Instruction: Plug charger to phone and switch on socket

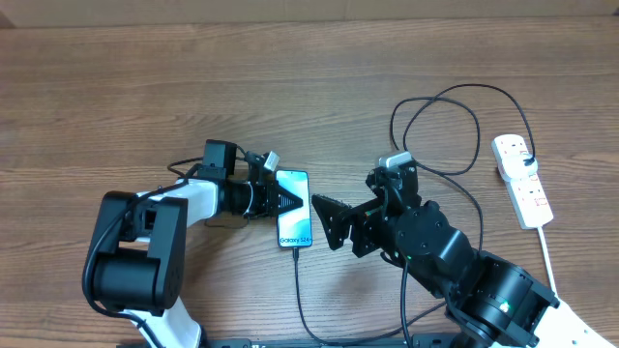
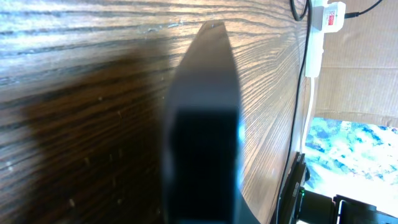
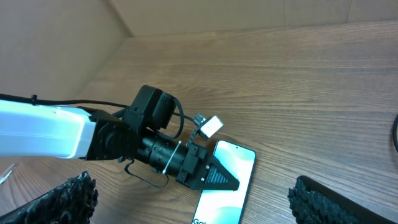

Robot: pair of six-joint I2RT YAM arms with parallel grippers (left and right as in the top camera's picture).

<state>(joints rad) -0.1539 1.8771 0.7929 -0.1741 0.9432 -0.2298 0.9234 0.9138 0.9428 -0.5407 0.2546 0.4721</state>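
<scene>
Since the charger [image 1: 296, 275] already runs up to the near end of the phone [image 1: 296, 227], the step left looks to be the switch. That step turns on where the socket [image 1: 522, 184] lies.

On the wooden table [image 1: 116, 77], the socket sits well apart from both grippers. It is behind the right gripper [image 1: 324, 220] and out past its wrist, because that gripper points the other way, toward the phone. The socket's long axis runs roughly crosswise to the line the right gripper points along. The right arm is clearly the nearer one, and I judge it would have to swing round to reach the red-marked switches.

The phone lies screen up between the two grippers, just ahead of each. The right gripper's jaws stand wide apart and hold nothing. The left gripper [image 1: 290, 201] is closed to a point with nothing between its fingers, its tip over the phone's screen. Whether it presses on the glass I cannot tell. Whether the charger's connector tip [image 1: 295, 248] is fully seated in the phone is too small to make out.
</scene>
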